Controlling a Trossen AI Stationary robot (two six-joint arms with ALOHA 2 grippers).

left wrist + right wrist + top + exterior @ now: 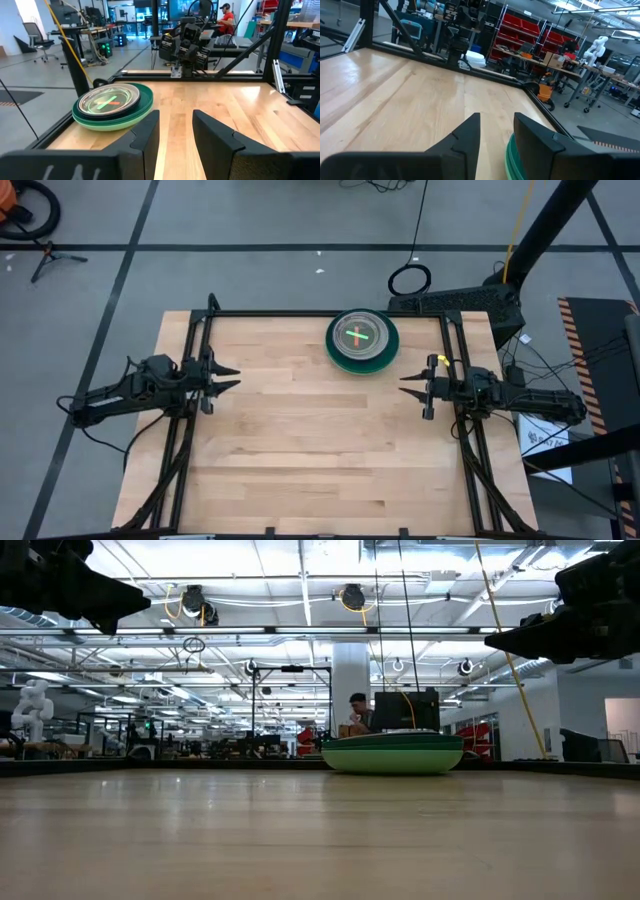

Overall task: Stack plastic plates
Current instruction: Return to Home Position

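The plastic plates (362,342) stand as one stack near the table's far edge, right of centre: a light green plate at the bottom, a dark green one on it, then grey and clear ones with a red-and-green cross showing through. The stack (113,106) rests flat on the wood; the low view shows the stack (392,752) from the side. My left gripper (234,377) hovers open at the table's left edge, above the wood. My right gripper (405,385) hovers open at the right edge, a little nearer than the stack, whose rim (510,156) shows beside its fingers.
A black metal frame (330,313) runs along the table's far edge and both sides. The wooden table top (320,450) is bare between and in front of the arms. Beyond the table is a workshop with desks, cables and a seated person (357,712).
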